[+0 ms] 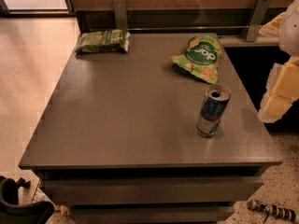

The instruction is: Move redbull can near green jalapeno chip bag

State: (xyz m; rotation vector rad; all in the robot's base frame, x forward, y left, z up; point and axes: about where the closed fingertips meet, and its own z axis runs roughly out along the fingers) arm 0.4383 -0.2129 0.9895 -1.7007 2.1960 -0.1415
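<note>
Slim blue-and-silver redbull can (213, 111) upright at the grey table's (117, 115) right front, dark olive-green jalapeno chip bag (103, 41) far-left and well apart, pale gripper (282, 90) off the right edge, open, and a sideways clip could topple that tall can.

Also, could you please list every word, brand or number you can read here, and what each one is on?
"pop": white letters, tilted a little in this view, on the light-green bag.
Too blurred to read: the markings on the redbull can.
Too blurred to read: the pale lettering on the green jalapeno chip bag.
None seen on the end effector, at the right edge beside the table.
</note>
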